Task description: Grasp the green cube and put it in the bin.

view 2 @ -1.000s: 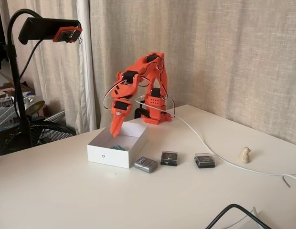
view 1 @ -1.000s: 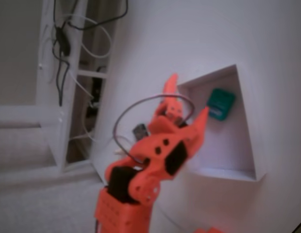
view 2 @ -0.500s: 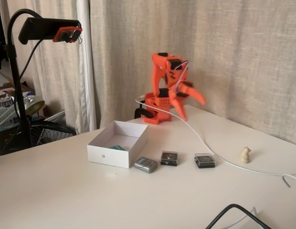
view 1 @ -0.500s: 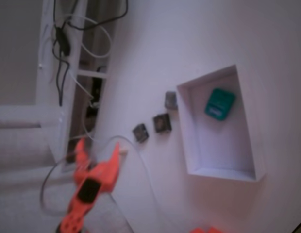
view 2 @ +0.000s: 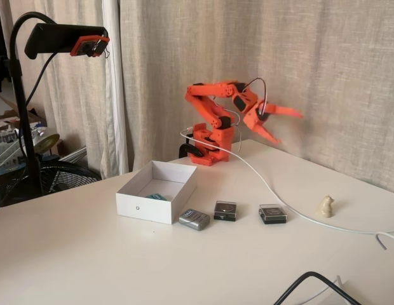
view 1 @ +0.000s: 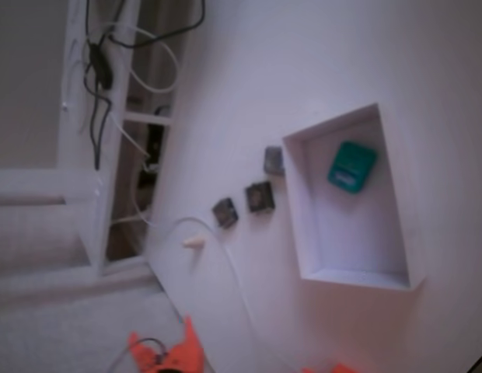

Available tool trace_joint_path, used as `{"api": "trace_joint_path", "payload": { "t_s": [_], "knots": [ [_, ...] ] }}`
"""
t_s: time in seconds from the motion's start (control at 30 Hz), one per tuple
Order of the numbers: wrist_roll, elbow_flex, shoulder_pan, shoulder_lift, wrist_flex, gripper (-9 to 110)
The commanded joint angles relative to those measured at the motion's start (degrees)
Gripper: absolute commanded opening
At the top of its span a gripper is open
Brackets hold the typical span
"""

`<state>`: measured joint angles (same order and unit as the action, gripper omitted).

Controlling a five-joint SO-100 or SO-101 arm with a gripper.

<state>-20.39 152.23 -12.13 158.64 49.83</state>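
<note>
The gripper (view 2: 283,124) hangs in the air above the rear of the table (view 2: 89,267), at about 3 o'clock from the arm's base (view 2: 210,143), with its two orange fingers spread wide and nothing between them. In the other fixed view only the fingertips (view 1: 188,342) show, at the bottom edge near 7 o'clock of the frame.

Items on the table, left to right in the fixed view that looks across it:

1. A camera (view 2: 89,43) on a black gooseneck stand sits at 10 o'clock of the frame, beside the table.
2. The bin (view 2: 146,206) is a white open-top tray standing well apart from the gripper, at about 8 o'clock from the base.
3. The green cube (view 2: 157,196) lies inside the bin; only a sliver shows over the near wall. In the fixed view from above, the green cube (view 1: 351,166) rests flat on the floor of the bin (view 1: 299,210), toward the end at 12 o'clock, lighter mark facing up, untouched by the gripper.
4. Three dark blocks form a row just outside the bin: a grey block (view 2: 194,218) just beside the bin's corner, a second block (view 2: 225,210), and a third block (view 2: 272,213).
5. A white cable (view 2: 273,190) runs from the base across the table toward 4 o'clock.
6. A small cream figurine (view 2: 325,206) stands beside the cable.
</note>
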Motion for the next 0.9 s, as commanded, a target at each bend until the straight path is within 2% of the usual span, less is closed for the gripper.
{"api": "trace_joint_path", "payload": {
  "t_s": [0.0,0.17,0.2,0.27,0.3,0.67,0.87],
  "knots": [
    [2.9,3.96,0.0,5.89,2.55,40],
    [8.35,9.84,-1.14,16.96,5.62,40],
    [9.05,10.55,-1.93,19.25,6.68,35],
    [9.67,11.43,-3.25,22.41,9.05,17],
    [9.84,11.87,-3.43,23.55,9.76,16],
    [9.32,16.44,0.26,30.94,25.93,16],
    [9.84,16.35,2.29,30.94,26.63,16]
  ]
}}
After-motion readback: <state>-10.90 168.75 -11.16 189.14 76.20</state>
